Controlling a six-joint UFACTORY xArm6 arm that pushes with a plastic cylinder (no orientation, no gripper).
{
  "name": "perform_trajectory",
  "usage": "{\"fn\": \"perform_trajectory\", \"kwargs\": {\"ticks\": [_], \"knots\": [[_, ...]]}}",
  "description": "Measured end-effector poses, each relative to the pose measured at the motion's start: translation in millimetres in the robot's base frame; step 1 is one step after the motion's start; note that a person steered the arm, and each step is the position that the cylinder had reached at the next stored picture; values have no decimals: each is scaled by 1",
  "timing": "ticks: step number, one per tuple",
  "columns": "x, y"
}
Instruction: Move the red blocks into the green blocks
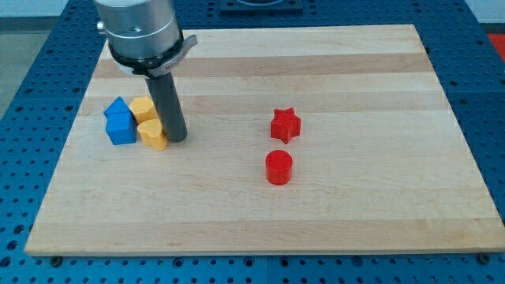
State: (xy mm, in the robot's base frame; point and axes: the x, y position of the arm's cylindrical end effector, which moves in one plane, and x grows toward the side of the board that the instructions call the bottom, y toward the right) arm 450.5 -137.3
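Observation:
A red star block (285, 125) lies right of the board's middle. A red cylinder block (278, 167) lies just below it, a little apart. No green block shows in the camera view. My tip (177, 139) is at the view's left, touching or nearly touching the right side of a yellow heart block (153, 134). The red blocks are far to the right of my tip.
A second yellow block (142, 109) sits above the heart, partly behind my rod. A blue cube and a blue triangle block (120, 121) just behind it stand just left of the yellow ones. The wooden board (355, 213) rests on a blue perforated table (489, 95).

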Motion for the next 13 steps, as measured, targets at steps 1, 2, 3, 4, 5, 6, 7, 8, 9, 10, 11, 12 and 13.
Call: {"fn": "perform_trajectory", "kwargs": {"ticks": [1,2,3,4,5,6,7,8,9,10,11,12,13], "knots": [[0,-11],[3,9],[54,65],[142,65],[166,94],[147,182],[145,187],[144,191],[139,183],[109,169],[58,151],[15,126],[-20,92]]}}
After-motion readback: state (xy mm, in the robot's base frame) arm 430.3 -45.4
